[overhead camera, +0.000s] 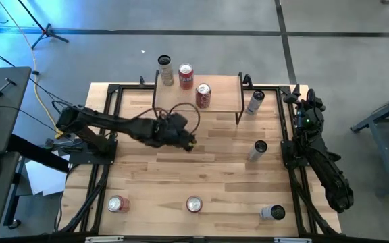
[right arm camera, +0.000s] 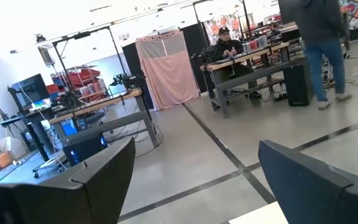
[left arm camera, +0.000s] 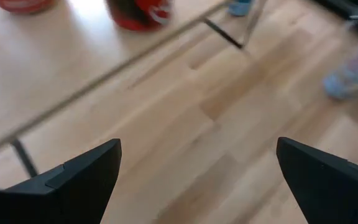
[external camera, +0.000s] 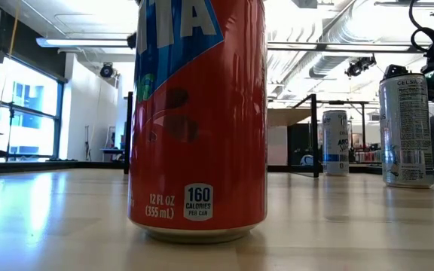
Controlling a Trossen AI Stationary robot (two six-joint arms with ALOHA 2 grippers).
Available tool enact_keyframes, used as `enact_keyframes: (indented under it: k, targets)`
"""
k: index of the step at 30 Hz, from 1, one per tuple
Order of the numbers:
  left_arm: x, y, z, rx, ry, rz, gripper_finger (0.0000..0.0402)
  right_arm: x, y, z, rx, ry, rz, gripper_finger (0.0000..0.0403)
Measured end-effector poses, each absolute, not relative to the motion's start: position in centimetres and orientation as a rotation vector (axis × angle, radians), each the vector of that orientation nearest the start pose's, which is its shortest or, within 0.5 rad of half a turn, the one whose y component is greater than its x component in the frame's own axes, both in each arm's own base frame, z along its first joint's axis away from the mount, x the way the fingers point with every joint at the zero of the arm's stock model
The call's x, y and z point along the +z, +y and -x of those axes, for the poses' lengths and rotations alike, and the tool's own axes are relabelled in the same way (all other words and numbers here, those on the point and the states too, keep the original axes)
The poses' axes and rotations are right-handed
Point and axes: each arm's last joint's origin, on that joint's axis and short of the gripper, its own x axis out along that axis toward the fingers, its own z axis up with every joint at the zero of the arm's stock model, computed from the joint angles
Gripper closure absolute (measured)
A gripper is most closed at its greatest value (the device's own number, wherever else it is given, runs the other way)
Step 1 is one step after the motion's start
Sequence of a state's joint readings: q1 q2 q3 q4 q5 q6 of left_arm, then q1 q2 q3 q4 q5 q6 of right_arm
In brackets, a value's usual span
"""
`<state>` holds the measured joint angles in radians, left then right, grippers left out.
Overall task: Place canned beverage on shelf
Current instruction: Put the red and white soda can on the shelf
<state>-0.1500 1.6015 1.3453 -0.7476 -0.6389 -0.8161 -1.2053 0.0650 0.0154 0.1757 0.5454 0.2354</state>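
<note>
The shelf (overhead camera: 225,91) stands at the table's far middle, a light board on thin black legs. Two red cans (overhead camera: 186,76) (overhead camera: 203,95) and a tall silver can (overhead camera: 165,69) stand on it. My left gripper (overhead camera: 189,140) is open and empty over the table, just in front of the shelf's near edge. Its wrist view (left arm camera: 197,168) shows bare wood between the fingers, with the shelf board (left arm camera: 55,62) and a red can (left arm camera: 138,12) beyond. My right gripper (overhead camera: 301,94) is open and empty at the table's far right edge; its wrist view (right arm camera: 197,180) looks into the room.
Silver cans (overhead camera: 255,102) stand right of the shelf and at mid right (overhead camera: 257,150); another silver can (overhead camera: 272,212) is near the front right. Two red cans (overhead camera: 118,204) (overhead camera: 193,204) stand at the front; one fills the low view (external camera: 198,120). People are in the room (right arm camera: 229,46).
</note>
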Motion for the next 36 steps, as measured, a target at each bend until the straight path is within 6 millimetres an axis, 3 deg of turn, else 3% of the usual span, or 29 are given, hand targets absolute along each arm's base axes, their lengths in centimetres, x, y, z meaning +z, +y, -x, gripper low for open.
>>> enact_keyframes:
  k: [2, 9, 14, 23, 28, 36]
  targets:
    - [28.7, -4.9, -32.3, 0.777, 0.674, 0.327, 0.0002, 18.0, -9.5, -2.0, -1.722, -0.341, -0.125, 0.0075]
    - [29.3, -11.2, -30.2, 0.739, 0.555, 0.001, 0.0002, 18.0, -9.5, -2.0, -1.722, -0.341, -0.125, 0.0075]
    - [29.2, -14.6, -28.1, 0.684, 0.521, -0.016, 0.0002, 18.0, -9.5, -2.0, -1.722, -0.341, -0.125, 0.0075]
    - [27.5, -17.2, -25.8, 0.619, 0.523, -0.068, 0.0002, 18.0, -9.5, -2.0, -1.722, -0.341, -0.125, 0.0075]
    - [27.4, -17.4, -25.5, 0.66, 0.455, -0.154, 0.0002, 18.0, -9.5, -2.0, -1.722, -0.341, -0.125, 0.0075]
    - [27.5, -16.6, -26.7, 0.668, 0.459, -0.09, 0.0002, 18.0, -9.5, -2.0, -1.722, -0.341, -0.125, 0.0075]
